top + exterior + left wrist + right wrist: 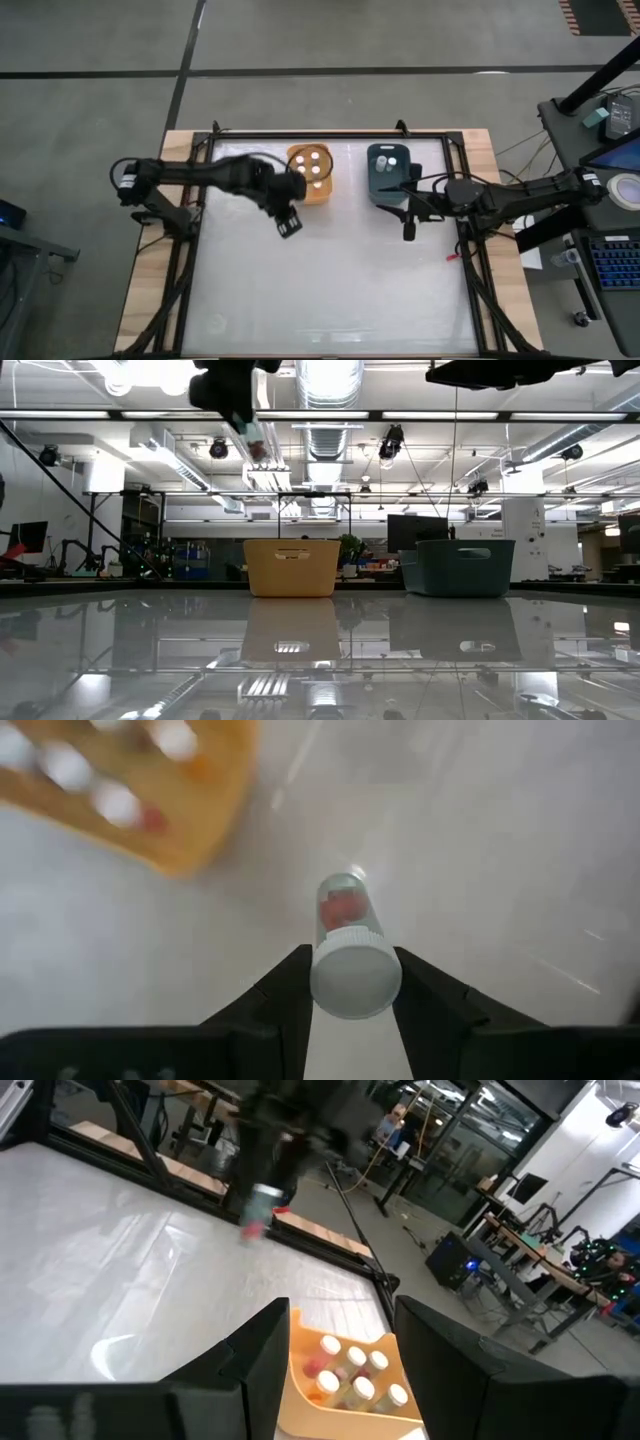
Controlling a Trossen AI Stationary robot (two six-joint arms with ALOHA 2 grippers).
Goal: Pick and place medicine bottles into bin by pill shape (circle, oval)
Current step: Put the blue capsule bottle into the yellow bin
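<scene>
Medicine bottle [348, 952], white cap, reddish pills visible inside, pinched between left gripper [289, 224] fingers, lifted clear above the table [330, 290], just near of the orange bin [311, 176]. Orange bin already holding several white-capped bottles; dark teal bin [388, 172] to its right holding a couple. Right gripper [409, 226] hanging near the teal bin, fingers spread, nothing held. Judged step: carry to a bin. Best done by confirming pill shape first, centring over the open bin, lowering before letting go, avoiding bottles already standing.
</scene>
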